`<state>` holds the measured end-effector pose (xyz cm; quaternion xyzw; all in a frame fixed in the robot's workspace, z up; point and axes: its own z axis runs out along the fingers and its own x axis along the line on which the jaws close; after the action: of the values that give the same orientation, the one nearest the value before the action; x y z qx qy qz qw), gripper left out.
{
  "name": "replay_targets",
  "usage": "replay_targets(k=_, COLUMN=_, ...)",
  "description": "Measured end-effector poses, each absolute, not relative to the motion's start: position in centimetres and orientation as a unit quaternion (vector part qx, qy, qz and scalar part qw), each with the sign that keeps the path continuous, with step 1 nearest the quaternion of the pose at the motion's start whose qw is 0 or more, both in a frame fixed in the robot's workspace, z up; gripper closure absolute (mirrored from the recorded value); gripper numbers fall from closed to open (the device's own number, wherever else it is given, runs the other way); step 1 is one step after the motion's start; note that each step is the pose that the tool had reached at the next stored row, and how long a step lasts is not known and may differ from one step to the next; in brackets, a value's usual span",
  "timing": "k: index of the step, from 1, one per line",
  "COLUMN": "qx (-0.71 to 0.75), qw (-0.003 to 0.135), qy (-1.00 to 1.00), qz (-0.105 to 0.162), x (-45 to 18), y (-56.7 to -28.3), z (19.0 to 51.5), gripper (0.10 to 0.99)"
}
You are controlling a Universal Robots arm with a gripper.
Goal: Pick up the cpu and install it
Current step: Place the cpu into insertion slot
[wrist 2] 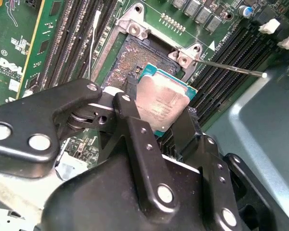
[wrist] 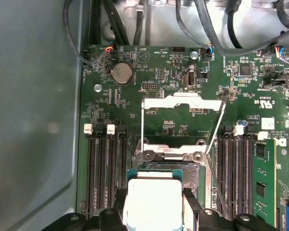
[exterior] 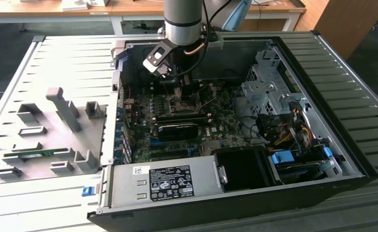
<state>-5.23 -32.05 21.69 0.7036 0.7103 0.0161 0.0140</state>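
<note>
The gripper point(wrist 2: 159, 114) is clamped on the cpu point(wrist 2: 164, 101), with its two black fingers point(wrist 2: 129, 109) pressing opposite edges. The cpu is a small flat square with a pale silvery metal lid bearing faint print. The lid sits on a thin board that shows as a teal-green rim. The cpu hangs tilted over the open socket point(wrist 2: 126, 57) and covers part of it; whether it touches the socket cannot be told. The socket's metal frame point(wrist: 183, 102) stands flipped up behind the socket. The lever point(wrist 2: 231, 69) juts out beside the socket. Memory slots point(wrist: 103, 168) flank the socket on both sides.
</note>
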Motion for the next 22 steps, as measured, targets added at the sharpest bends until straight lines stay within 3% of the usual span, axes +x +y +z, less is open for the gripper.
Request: replay_targets(k=22, qx=0.704, qw=0.014, qy=0.710, qz=0.016, x=-5.23, y=-32.31, z=21.48, gripper=0.549)
